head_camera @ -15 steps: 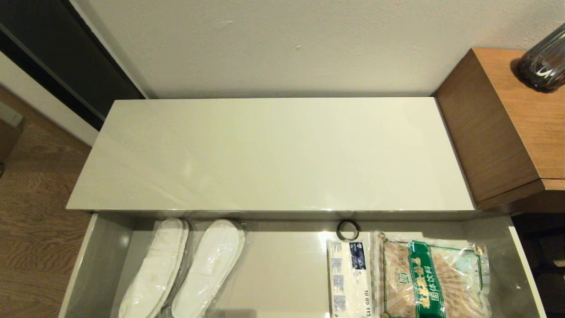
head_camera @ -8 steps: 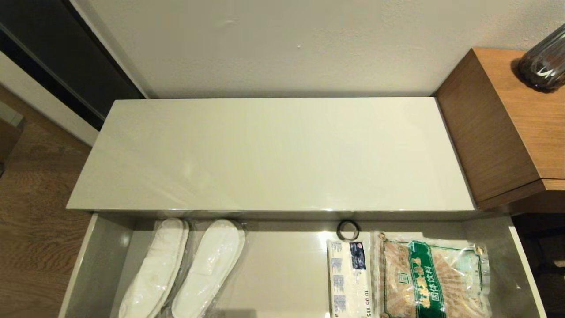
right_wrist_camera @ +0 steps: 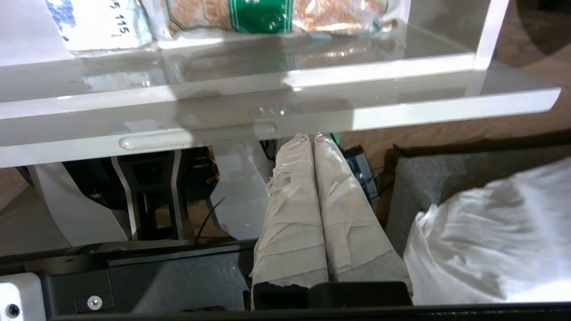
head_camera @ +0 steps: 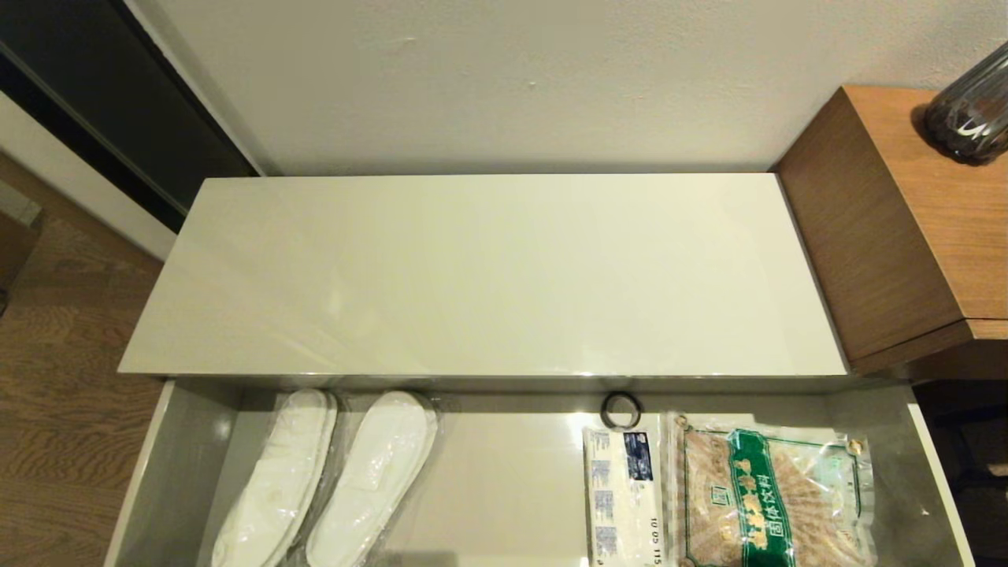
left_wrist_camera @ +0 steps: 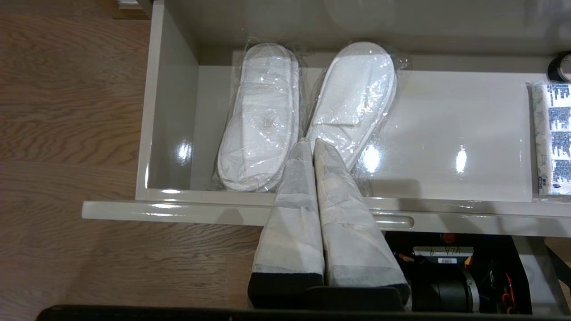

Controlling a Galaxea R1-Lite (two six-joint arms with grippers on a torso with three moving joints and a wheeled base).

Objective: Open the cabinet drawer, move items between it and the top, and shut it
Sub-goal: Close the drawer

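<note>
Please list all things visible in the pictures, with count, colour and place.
cabinet drawer: one, pale grey, pulled open
top: one, cream-white, behind the drawer
slippers: one pair, white, plastic-wrapped, drawer's left part
white packet: one, blue label, drawer's right part
green-label packet: one, clear, beside the white packet
black ring: one, behind the white packet
wood cabinet: one, brown, right
dark bottle: one, on it
left gripper: shut, over the slippers
right gripper: shut, below the drawer front

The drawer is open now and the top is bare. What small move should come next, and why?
Probably the right pincer, shut and below the wide pale grey drawer front, should stay shut and move right, to the drawer's right end, to push it closed. Both packets, including the clear green-labelled one, lie inside; the glossy cream top holds nothing.
</note>
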